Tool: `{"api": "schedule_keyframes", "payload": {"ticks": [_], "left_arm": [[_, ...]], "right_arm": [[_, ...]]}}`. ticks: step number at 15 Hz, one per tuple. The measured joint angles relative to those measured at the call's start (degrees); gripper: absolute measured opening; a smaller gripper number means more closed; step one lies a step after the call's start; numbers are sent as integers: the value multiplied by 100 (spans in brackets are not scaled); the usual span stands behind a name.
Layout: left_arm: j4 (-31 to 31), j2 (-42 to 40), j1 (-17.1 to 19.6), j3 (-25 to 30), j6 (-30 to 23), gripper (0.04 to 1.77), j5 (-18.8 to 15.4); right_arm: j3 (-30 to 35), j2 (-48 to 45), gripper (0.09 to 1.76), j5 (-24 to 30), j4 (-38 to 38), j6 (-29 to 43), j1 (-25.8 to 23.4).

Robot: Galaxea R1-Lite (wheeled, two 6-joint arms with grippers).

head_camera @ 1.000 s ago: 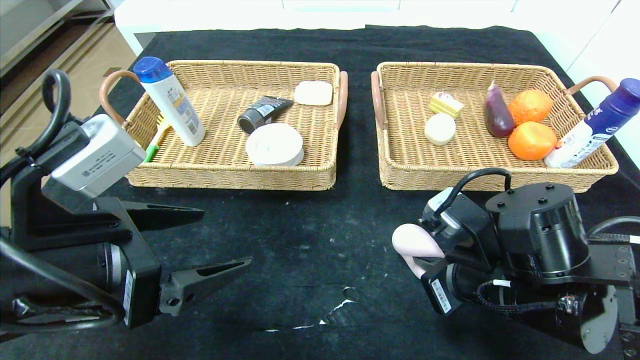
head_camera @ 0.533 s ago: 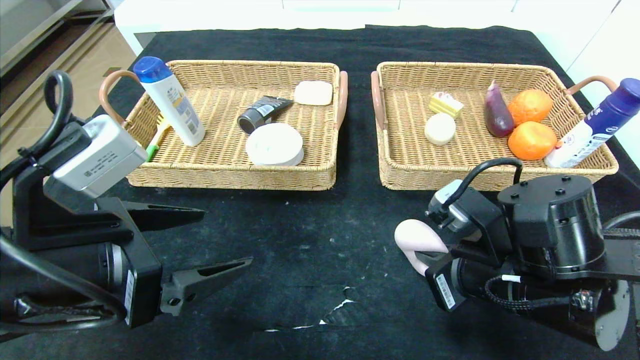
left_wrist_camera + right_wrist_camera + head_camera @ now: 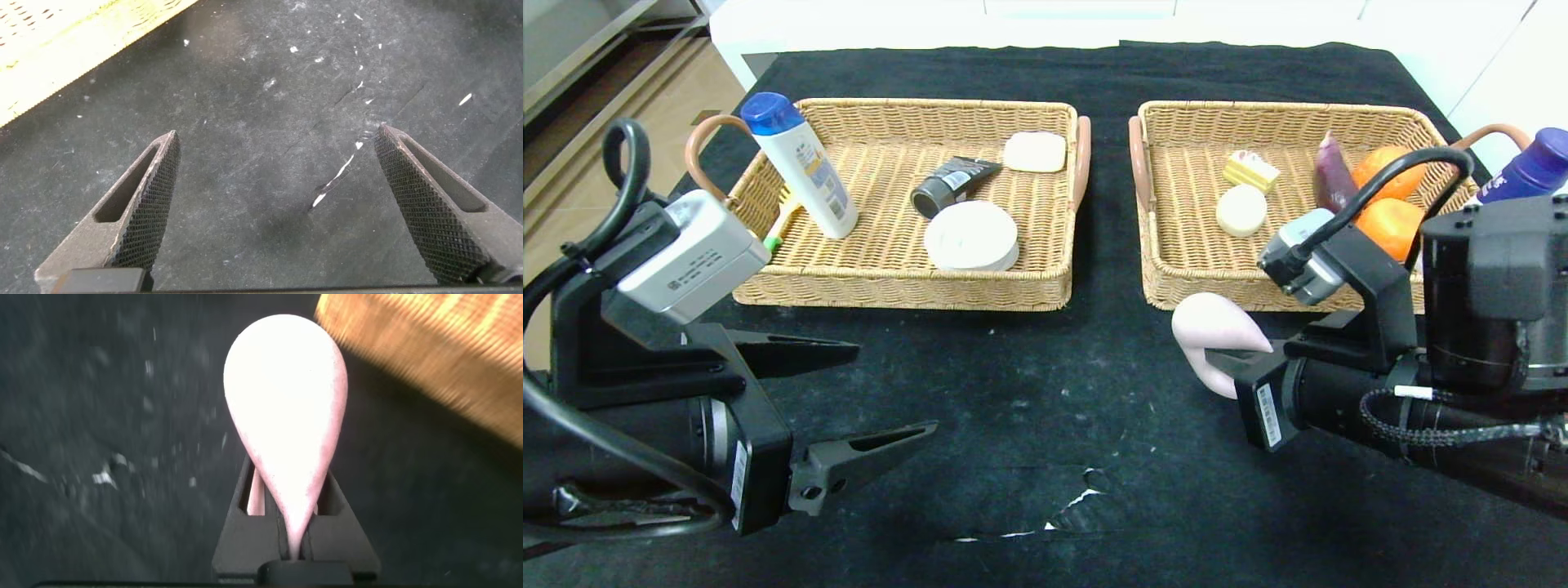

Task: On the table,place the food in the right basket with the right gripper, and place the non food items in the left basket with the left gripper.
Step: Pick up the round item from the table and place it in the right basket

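Note:
My right gripper [image 3: 1232, 359] [image 3: 290, 498] is shut on the pinkish-mauve bun [image 3: 1215, 327] [image 3: 286, 416], squeezing it to a teardrop shape above the table [image 3: 1045, 376], just in front of the right basket [image 3: 1282, 110]. A yellow cake slice [image 3: 1251, 171] and a cream-white bun [image 3: 1241, 211] lie inside that basket. The left basket [image 3: 931, 106] holds the white bottle with a blue cap [image 3: 800, 163], the black tube [image 3: 952, 186] and the round white dish [image 3: 970, 237]. My left gripper [image 3: 894, 388] [image 3: 278, 135] hangs open over bare cloth at the front left, holding nothing.
The right basket also holds an eggplant [image 3: 1331, 184], two oranges [image 3: 1392, 224] and a dark-blue-capped bottle [image 3: 1531, 171]. A pale bar [image 3: 1035, 152] and a green-handled brush [image 3: 778, 229] lie in the left basket. The cloth is torn near the front [image 3: 1078, 502].
My right gripper has lifted the pink bun and carried it back toward the right basket's front wall. The left arm has barely shifted.

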Motion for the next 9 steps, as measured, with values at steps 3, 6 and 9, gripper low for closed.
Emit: {"api": "schedule_keyframes", "payload": {"ticks": [3, 6, 9], "left_arm": [[0, 4, 0, 0, -1, 172, 0], [0, 12, 2, 0, -1, 172, 2], [5, 15, 2, 0, -1, 172, 0]], "right_arm": [[-418, -24, 18, 0, 238, -15, -37], [-1003, -16, 18, -1, 621, -59, -146], [-1651, 67, 18, 117, 872, -196, -428]]}}
